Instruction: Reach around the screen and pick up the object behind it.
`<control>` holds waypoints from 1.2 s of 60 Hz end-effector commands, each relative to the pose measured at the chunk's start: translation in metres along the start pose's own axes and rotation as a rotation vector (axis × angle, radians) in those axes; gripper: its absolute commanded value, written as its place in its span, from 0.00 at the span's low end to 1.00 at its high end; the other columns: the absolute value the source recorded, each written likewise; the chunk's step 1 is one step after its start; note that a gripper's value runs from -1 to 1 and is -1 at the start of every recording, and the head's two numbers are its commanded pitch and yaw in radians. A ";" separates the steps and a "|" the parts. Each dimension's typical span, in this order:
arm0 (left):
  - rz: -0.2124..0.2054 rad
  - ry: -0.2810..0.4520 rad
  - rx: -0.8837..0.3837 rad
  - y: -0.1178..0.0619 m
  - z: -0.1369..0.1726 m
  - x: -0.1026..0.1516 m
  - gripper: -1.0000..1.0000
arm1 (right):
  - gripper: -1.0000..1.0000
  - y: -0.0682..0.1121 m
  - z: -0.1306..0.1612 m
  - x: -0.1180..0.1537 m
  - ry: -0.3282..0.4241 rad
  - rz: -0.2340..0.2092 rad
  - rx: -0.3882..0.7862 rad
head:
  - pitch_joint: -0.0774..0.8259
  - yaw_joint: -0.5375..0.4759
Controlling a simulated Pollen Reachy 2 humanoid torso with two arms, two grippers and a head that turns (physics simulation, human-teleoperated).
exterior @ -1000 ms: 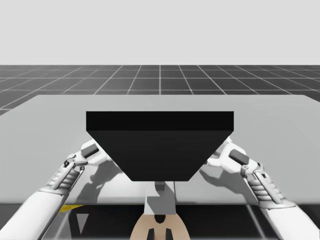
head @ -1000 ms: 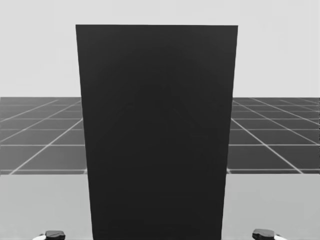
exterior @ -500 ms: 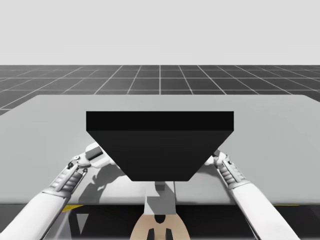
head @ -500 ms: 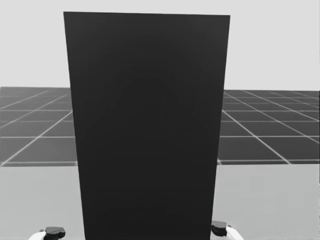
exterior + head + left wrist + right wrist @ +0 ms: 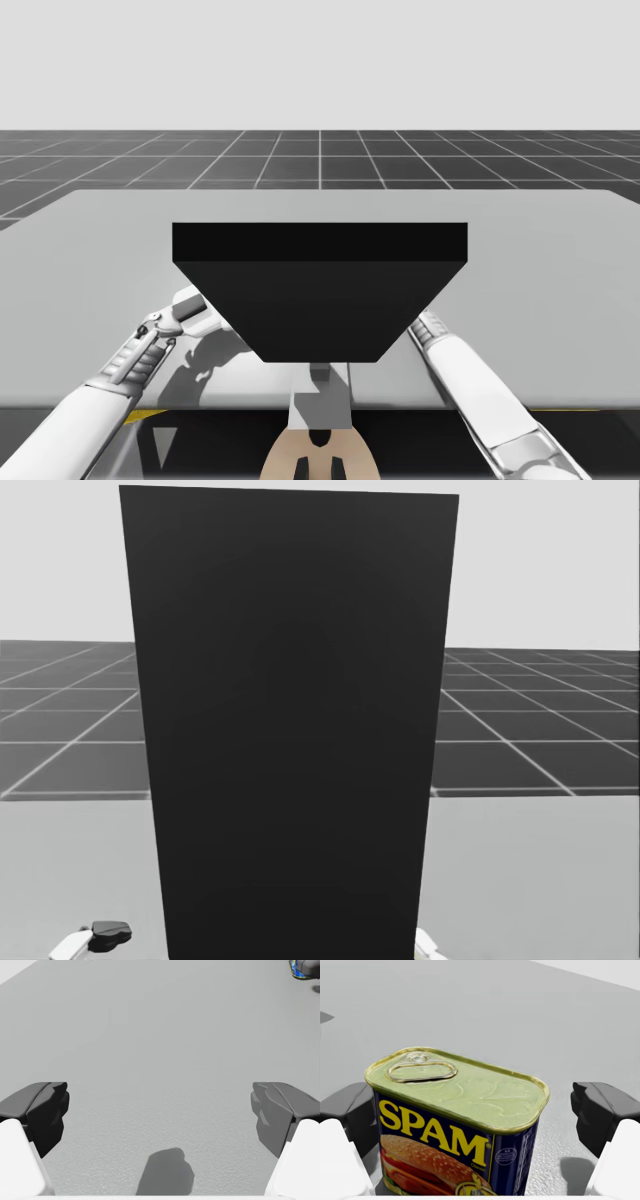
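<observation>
A tall black screen (image 5: pixel 320 290) stands upright in the middle of the grey surface (image 5: pixel 560 260), its broad face towards me. In the head view it blocks most of what lies beyond it.

My right arm (image 5: pixel 470 375) comes in from the near right and runs along the surface to the screen's right edge, where the screen hides its far end. In the right wrist view, my right hand (image 5: pixel 475 1115) is spread wide, and a blue can (image 5: pixel 460 1095) stands upright on the surface between its fingers (image 5: pixel 355 1110). The can is rectangular with rounded corners, and its pale yellow-green lid, which carries a pull ring, faces up. One dark finger sits just beside the can's side, but I cannot tell whether it touches. The other finger stands clearly apart from the can, with bare surface showing in the gap, so nothing is pinched.

My left arm (image 5: pixel 110 375) comes in from the near left. My left hand (image 5: pixel 190 305) lies low over the surface, just beside the screen's near left edge. In the left wrist view its fingers (image 5: pixel 37 1110) are spread far apart, with only bare grey surface and a small shadow between them.
</observation>
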 end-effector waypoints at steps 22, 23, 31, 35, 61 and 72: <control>-0.020 -0.004 0.001 -0.002 0.000 0.001 0.00 | 1.00 0.003 0.008 0.003 0.011 0.051 -0.167 | 0.23 0.47; -0.020 -0.004 0.001 -0.002 0.000 0.001 0.00 | 1.00 0.002 0.009 0.004 0.012 0.052 -0.167 | 0.23 0.47; -0.019 -0.004 0.005 -0.002 0.000 0.001 0.00 | 1.00 -0.015 0.026 0.025 0.004 0.093 -0.268 | 0.23 0.47; -0.018 -0.002 0.007 -0.001 0.000 0.001 0.00 | 1.00 -0.027 0.039 0.045 -0.010 0.122 -0.336 | 0.23 0.47; -0.023 0.006 0.010 -0.001 -0.002 0.000 0.00 | 1.00 -0.077 0.113 0.113 -0.005 0.276 -0.642 | 0.23 0.47; -0.025 0.009 0.015 -0.001 -0.001 0.000 0.00 | 1.00 -0.084 0.120 0.162 -0.047 0.376 -0.737 | 0.23 0.47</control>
